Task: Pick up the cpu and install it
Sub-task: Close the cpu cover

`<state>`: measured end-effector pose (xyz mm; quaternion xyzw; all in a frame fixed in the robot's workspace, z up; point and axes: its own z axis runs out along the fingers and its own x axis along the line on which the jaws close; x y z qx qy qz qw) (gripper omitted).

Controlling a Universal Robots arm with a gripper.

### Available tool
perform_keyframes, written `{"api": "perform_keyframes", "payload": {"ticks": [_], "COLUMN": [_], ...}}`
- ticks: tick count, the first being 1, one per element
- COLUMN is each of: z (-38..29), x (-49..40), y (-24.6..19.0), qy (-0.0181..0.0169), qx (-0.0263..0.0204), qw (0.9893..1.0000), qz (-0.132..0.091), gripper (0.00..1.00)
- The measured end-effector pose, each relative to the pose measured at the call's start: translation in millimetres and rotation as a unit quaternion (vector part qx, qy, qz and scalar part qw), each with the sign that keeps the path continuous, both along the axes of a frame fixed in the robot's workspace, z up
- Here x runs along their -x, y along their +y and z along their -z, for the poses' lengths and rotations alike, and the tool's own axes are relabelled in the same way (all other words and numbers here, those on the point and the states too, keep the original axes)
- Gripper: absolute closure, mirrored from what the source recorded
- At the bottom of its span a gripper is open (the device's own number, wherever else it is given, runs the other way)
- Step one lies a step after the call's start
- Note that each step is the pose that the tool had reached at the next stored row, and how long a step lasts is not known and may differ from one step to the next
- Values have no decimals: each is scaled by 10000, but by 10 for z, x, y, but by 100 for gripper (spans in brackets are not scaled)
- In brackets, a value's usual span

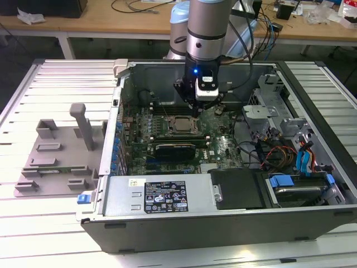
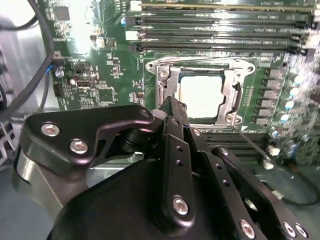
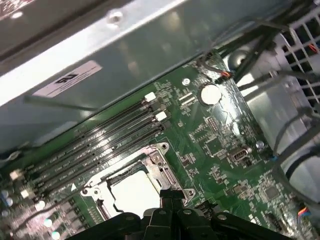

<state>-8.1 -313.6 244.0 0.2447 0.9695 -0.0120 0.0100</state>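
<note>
Jaws pinched tight, empty | gripper (image 2: 171, 106) at socket (image 2: 200, 64) edge | cpu (image 2: 201, 94) inside socket | risk: a bump could tip cpu crooked

- The surface (image 1: 33, 223) was a pale, slatted metal top with long grooves running across it.
- An open computer case (image 1: 223, 226) lay on its side on the surface, filling the middle and the exterior view's right.
- A flat grey fixture plate (image 1: 56, 162) lay just beside the case, on the exterior view's left, with a grey post (image 1: 83, 125) standing upright from it.
</note>
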Motion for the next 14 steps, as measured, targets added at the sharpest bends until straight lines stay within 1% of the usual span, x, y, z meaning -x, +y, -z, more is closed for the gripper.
{"api": "perform_keyframes", "payload": {"ticks": [1, 3, 4, 6, 7, 8, 9, 10, 14], "z": [0, 0, 0, 0, 0, 0, 0, 0, 0], "x": [0, 0, 0, 0, 0, 0, 0, 0, 4], "y": [0, 0, 0, 0, 0, 0, 0, 0, 0], "qy": [0, 0, 0, 0, 0, 0, 0, 0, 0], "qx": [1, 2, 2, 3, 3, 3, 3, 3, 3], "qw": [9998, 9991, 9971, 9939, 9915, 9874, 9855, 9848, 9847], "qz": [-184, -435, -767, -1106, -1301, -1582, -1696, -1736, -1744], "gripper": [89, 89, 89, 89, 89, 89, 89, 89, 89]}}
